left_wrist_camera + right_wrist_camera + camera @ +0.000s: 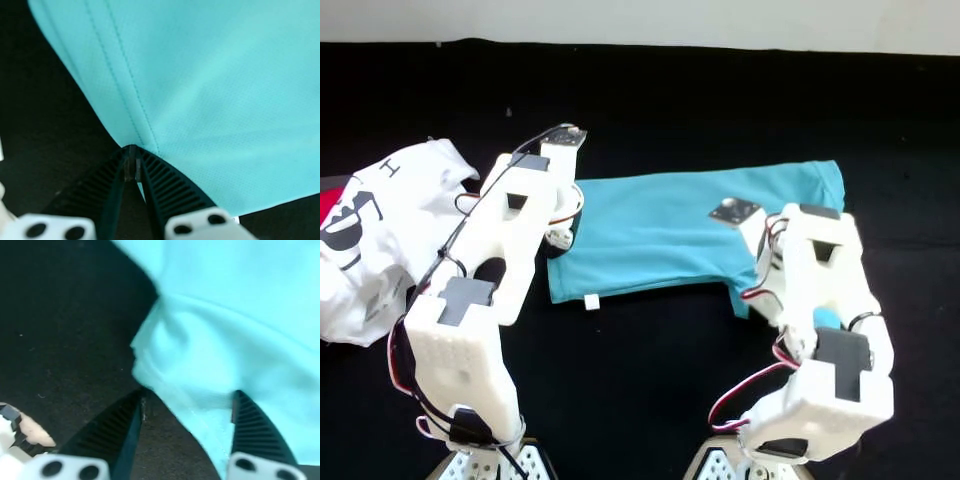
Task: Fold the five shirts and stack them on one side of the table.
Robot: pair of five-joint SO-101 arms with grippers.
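In the high view, you see the teal shirt (660,225) lying flat across the middle of the black table (650,390), its length running side to side. Your left arm (490,270) bends over the shirt's left edge. Your right arm (825,300) stands over the sleeve at the shirt's lower right corner. A crumpled white printed shirt (380,240) sits at the table's left edge, apart from the teal one.

In the left wrist view, your left gripper (131,167) has its fingers pressed together. The stitched hem of the teal shirt runs right into the tips, so it pinches the cloth at that edge.

In the right wrist view, your right gripper (189,402) stands spread. A rumpled fold of the teal shirt lies between its two fingers, with bare table beside it.
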